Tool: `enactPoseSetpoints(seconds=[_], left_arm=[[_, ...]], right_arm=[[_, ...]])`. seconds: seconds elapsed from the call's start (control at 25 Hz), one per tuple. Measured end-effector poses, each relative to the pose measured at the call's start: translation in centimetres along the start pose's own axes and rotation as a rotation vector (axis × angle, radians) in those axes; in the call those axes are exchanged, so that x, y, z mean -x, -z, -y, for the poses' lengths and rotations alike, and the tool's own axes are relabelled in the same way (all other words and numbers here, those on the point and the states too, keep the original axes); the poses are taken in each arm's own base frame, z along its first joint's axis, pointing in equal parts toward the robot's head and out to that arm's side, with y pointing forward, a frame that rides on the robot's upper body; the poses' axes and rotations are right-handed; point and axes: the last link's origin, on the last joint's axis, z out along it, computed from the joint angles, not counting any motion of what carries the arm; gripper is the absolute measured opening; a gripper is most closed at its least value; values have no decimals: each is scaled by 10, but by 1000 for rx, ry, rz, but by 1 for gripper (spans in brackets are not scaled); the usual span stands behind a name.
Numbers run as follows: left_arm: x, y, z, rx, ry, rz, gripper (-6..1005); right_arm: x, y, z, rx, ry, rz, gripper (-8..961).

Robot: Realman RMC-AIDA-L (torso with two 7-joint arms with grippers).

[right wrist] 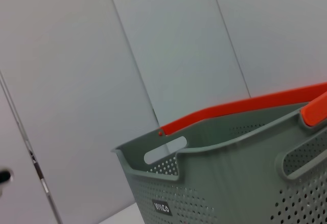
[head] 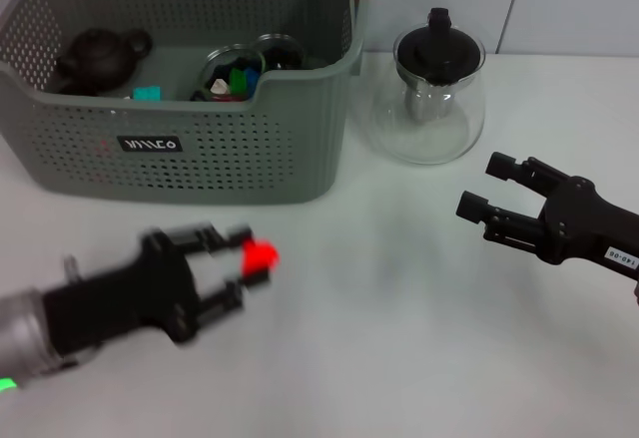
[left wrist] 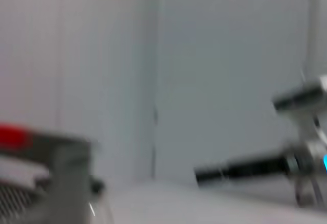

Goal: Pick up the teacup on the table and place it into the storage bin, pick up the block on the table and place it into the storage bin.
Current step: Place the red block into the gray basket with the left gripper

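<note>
**Desk:** What does the head view show?

**Operator:** I count one grey-green perforated plastic storage bin (head: 180,149) at the back left of the plain white table (head: 399,338). Inside it are one dark round teapot (head: 95,59), one glass cup of small coloured pieces (head: 232,74) and one teal block (head: 147,93). One clear glass teapot with a black lid (head: 431,94) stands just beside the bin. My left gripper (head: 240,258) is closed on one small red block (head: 261,254), in front of the bin. My right gripper (head: 489,199) is spread open and holds nothing.

**Desk:** The left wrist view?

**Operator:** Blurred: pale wall panels, a bit of red, and the other arm farther off.

**Desk:** The right wrist view?

**Operator:** It shows the bin's orange handle (right wrist: 245,106), against grey wall panels.
</note>
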Motion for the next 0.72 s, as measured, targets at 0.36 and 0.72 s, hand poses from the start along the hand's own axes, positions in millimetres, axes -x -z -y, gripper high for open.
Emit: enactPoseSetpoints(seconds=[0.36,0.72], left_arm=[[-67,21,48,-92,77,-227,398],[-147,7,110,-130,80,-223,391]], right_arm=[[0,-3,-1,8,2,-1,944],[-1,-4,-2,13,-1,-1,945]])
